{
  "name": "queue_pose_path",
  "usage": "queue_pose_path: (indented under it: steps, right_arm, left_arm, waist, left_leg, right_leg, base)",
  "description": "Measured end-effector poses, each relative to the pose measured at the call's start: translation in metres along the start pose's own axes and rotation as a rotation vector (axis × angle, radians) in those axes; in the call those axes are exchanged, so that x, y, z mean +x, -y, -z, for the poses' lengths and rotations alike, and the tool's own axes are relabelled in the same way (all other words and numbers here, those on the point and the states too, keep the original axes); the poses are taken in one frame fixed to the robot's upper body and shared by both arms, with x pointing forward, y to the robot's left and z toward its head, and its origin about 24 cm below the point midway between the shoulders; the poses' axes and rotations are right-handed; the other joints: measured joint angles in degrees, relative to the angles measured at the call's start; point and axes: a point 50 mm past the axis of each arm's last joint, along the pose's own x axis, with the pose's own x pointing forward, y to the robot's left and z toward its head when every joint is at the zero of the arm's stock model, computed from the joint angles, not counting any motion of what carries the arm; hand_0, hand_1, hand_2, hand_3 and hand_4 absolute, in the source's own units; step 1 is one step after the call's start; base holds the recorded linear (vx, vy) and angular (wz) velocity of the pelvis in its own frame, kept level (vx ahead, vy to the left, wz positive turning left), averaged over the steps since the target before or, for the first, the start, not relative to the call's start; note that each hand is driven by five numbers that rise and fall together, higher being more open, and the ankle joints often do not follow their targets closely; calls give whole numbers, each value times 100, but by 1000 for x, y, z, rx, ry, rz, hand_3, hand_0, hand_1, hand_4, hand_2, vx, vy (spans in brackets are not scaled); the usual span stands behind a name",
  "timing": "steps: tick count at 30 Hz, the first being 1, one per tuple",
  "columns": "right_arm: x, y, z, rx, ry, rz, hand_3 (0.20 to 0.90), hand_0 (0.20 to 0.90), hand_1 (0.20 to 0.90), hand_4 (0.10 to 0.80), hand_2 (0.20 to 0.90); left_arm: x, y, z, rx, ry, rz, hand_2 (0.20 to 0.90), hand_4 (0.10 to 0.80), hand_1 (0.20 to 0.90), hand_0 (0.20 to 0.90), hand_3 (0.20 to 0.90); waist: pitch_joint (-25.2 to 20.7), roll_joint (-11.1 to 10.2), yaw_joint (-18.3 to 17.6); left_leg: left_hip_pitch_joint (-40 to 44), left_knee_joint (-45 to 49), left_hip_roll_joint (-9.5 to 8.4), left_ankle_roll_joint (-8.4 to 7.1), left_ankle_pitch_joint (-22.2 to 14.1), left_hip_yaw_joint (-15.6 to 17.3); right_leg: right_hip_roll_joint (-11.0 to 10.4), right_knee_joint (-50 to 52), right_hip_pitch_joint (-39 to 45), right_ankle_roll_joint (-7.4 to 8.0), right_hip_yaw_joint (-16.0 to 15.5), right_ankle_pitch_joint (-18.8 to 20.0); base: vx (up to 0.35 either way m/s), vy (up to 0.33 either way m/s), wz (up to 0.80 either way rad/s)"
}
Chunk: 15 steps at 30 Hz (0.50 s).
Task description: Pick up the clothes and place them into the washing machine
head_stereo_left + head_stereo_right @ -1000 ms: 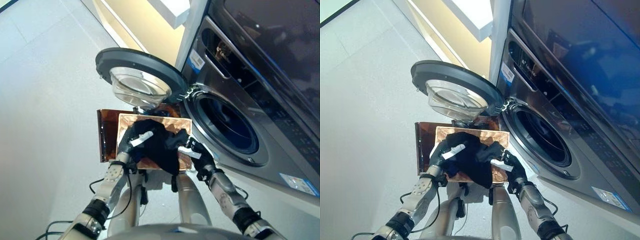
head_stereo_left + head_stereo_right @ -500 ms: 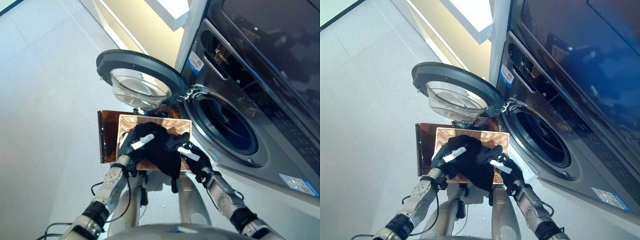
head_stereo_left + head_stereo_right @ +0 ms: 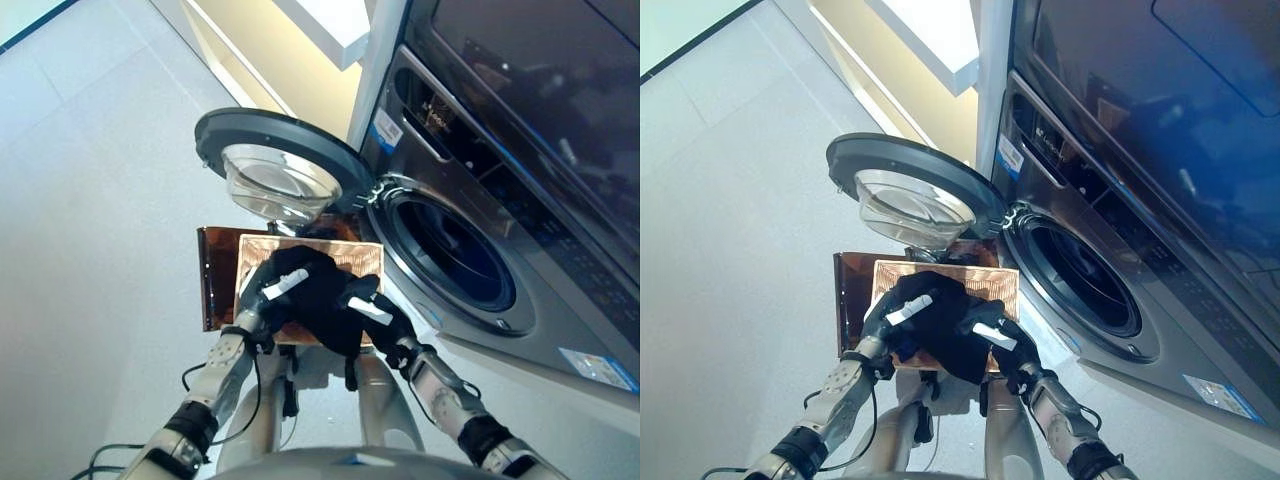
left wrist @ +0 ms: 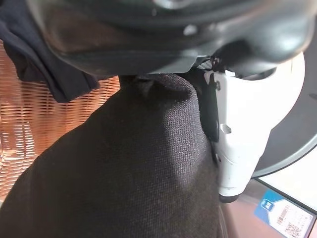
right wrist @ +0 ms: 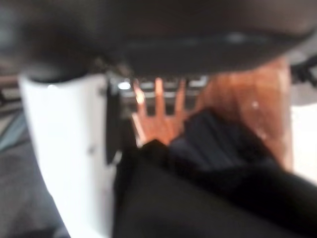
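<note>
Left hand (image 3: 268, 290), fingers curled, clutching, and right hand (image 3: 375, 318), fingers spread open, at a black fabric garment (image 3: 318, 300) above a woven orange-brown basket (image 3: 352, 256), beside the open grey front-loading washing machine (image 3: 455, 255)

Both arms rise from the lower edge toward frame centre. Left hand (image 3: 268, 289), centre-left, fingers curled into the dark clothes (image 3: 318, 300), white-covered thumb on top. Right hand (image 3: 375, 315), centre-right, fingers spread open at the same bundle, thumb across it
</note>
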Motion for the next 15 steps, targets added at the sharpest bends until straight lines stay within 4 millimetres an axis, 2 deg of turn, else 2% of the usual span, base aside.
queue_pose_path:
  steps: [12,15]
  right_arm:
    - [4,-11,5,-5,-19,-38,900,900,900,800,900]
    - [6,-19,6,-6,-20,-67,900,900,900,800,900]
  left_arm:
    - [8,2,-4,42,2,-11,200,300,200,200,200]
    - [14,4,-4,71,-12,-12,200,300,200,200,200]
  waist:
    - [-103,-21,-7]
    - [-106,-26,-8]
  left_leg:
    - [-89,22,-1,23,17,6]
    - [-83,23,-1,10,15,7]
  right_leg:
    - [11,72,-120,-35,25,17]
    - [12,73,-114,-34,25,17]
  base:
    - [0,0,0]
    - [0,0,0]
